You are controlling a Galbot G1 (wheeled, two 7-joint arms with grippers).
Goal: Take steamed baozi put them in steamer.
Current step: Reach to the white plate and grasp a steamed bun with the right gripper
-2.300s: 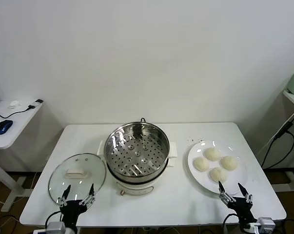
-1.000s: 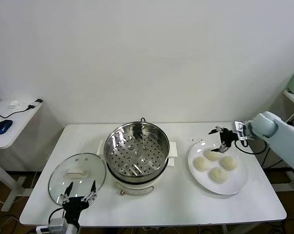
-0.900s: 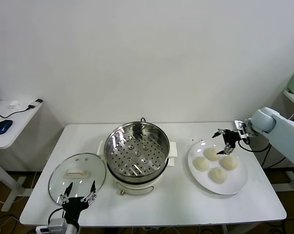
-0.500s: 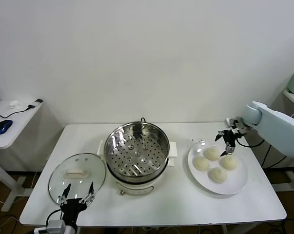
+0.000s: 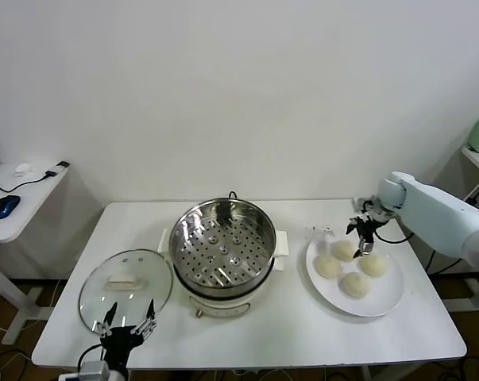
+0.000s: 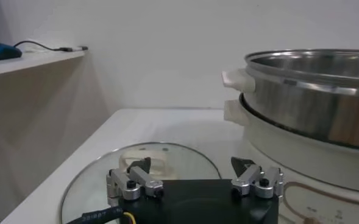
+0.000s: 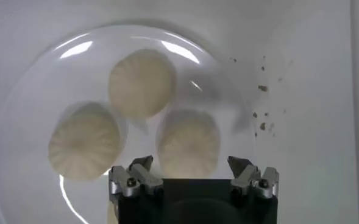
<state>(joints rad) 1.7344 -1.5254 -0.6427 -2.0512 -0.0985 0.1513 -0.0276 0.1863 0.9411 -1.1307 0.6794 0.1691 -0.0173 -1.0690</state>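
Observation:
Several cream-white steamed baozi (image 5: 343,249) lie on a white plate (image 5: 386,298) at the table's right. The steel steamer (image 5: 223,246), with its perforated tray bare, stands at the middle on a cream base. My right gripper (image 5: 361,236) hangs open over the plate's far side, pointing down. In the right wrist view its gripper (image 7: 190,163) has one baozi (image 7: 188,137) just ahead between the spread fingers, with two more baozi (image 7: 142,82) beyond on the plate (image 7: 225,91). My left gripper (image 5: 128,328) rests open at the table's front left edge.
A round glass lid (image 5: 125,287) with a white handle lies left of the steamer; the left gripper (image 6: 191,164) sits at the lid's (image 6: 106,176) near rim, beside the steamer (image 6: 313,103). Crumbs (image 7: 261,109) dot the table by the plate. A side table (image 5: 21,198) holds a blue mouse.
My right arm has come up from the table's front edge to above the plate, and in the last second its gripper has settled slightly lower over the back baozi. The left gripper has stayed put.

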